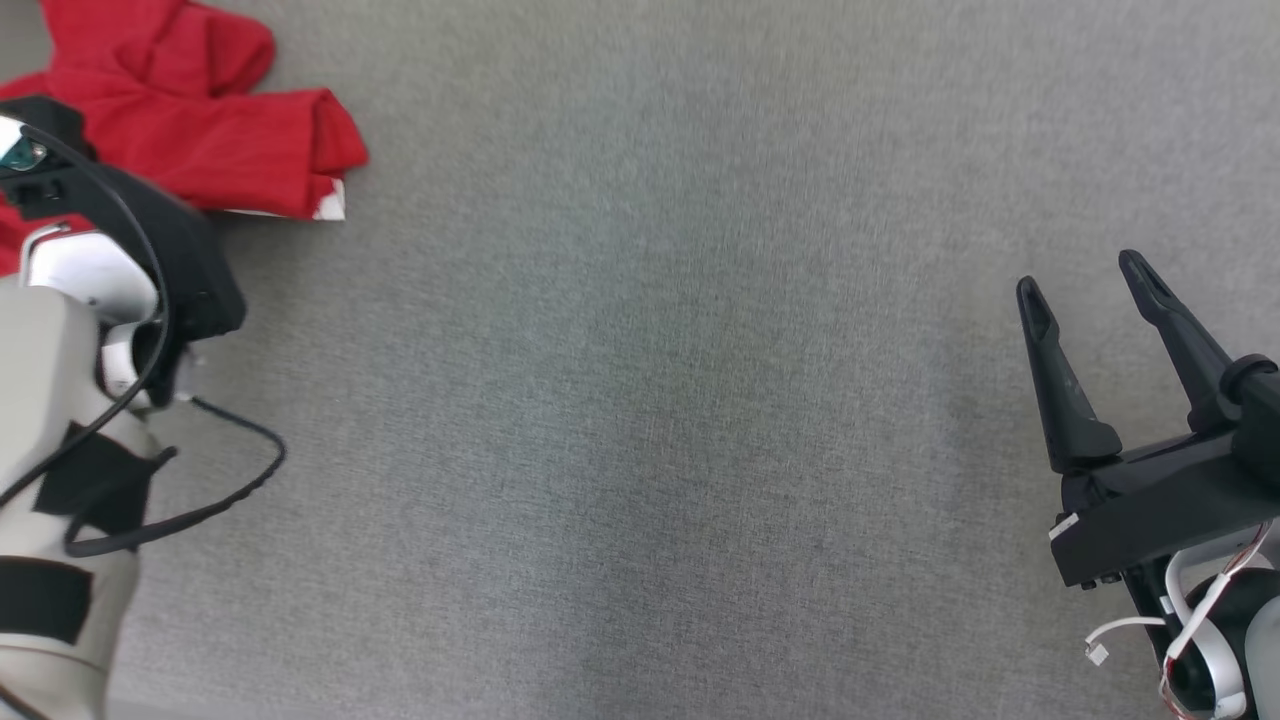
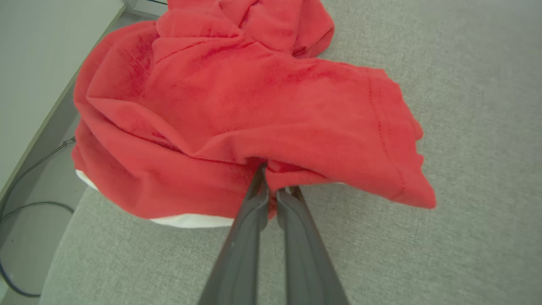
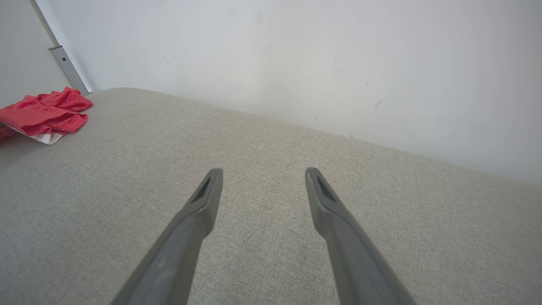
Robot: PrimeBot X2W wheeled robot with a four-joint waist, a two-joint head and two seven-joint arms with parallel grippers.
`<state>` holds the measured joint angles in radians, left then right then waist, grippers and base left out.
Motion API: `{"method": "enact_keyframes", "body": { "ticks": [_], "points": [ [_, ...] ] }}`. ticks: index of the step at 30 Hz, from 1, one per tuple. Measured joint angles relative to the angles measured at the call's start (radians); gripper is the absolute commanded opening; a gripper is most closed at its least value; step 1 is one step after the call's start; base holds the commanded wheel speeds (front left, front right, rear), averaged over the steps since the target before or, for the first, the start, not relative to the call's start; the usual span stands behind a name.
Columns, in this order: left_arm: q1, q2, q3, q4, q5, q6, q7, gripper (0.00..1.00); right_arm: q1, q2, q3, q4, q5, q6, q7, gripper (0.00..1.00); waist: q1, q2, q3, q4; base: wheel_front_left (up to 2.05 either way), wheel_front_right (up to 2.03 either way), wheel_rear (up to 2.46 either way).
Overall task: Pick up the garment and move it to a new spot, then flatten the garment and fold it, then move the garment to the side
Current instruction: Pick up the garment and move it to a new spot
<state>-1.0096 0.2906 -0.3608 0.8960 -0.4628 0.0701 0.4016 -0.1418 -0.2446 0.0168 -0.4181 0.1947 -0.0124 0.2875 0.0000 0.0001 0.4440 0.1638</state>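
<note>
The garment (image 1: 200,120) is red with a white edge and lies crumpled at the far left corner of the grey fabric surface. In the left wrist view the garment (image 2: 237,110) bunches up in front, and my left gripper (image 2: 271,176) is shut on a fold at its near edge, the fingertips buried under the cloth. In the head view the left arm's dark wrist covers part of the garment. My right gripper (image 1: 1085,270) stands open at the right, well away from the garment, with nothing between its fingers. The right wrist view shows my right gripper (image 3: 262,171) open and the garment (image 3: 42,114) far off at the left.
The grey surface (image 1: 640,400) stretches wide between the two arms. Beyond its left edge is a floor with dark cables (image 2: 25,203) and a pale wall. A white wall (image 3: 317,55) rises behind the surface. A black cable (image 1: 200,500) loops off my left forearm.
</note>
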Motion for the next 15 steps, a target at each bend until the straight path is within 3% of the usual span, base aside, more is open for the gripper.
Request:
{"method": "enact_keyframes", "body": {
  "ticks": [5, 11, 15],
  "points": [
    [0.001, -0.046, 0.016, 0.002, -0.019, -0.011, -0.057, 0.00, 0.000, 0.022, -0.017, 0.040, 0.026, -0.015, -0.030, 1.00, 0.0000, 0.0000, -0.060, 0.006, 0.00, 0.00, 0.00],
    [0.002, -0.069, 0.014, 0.000, -0.029, -0.054, -0.132, 0.00, 0.007, 0.049, -0.018, 0.084, 0.035, -0.024, -0.073, 1.00, -0.0001, -0.0001, -0.141, 0.012, 0.00, 0.00, 0.00],
    [0.003, -0.131, -0.015, -0.004, -0.040, -0.080, -0.165, 0.00, 0.022, 0.068, -0.014, 0.121, 0.037, -0.033, -0.096, 1.00, -0.0001, -0.0002, -0.198, 0.014, 0.00, 0.00, 0.00]
  ]
}}
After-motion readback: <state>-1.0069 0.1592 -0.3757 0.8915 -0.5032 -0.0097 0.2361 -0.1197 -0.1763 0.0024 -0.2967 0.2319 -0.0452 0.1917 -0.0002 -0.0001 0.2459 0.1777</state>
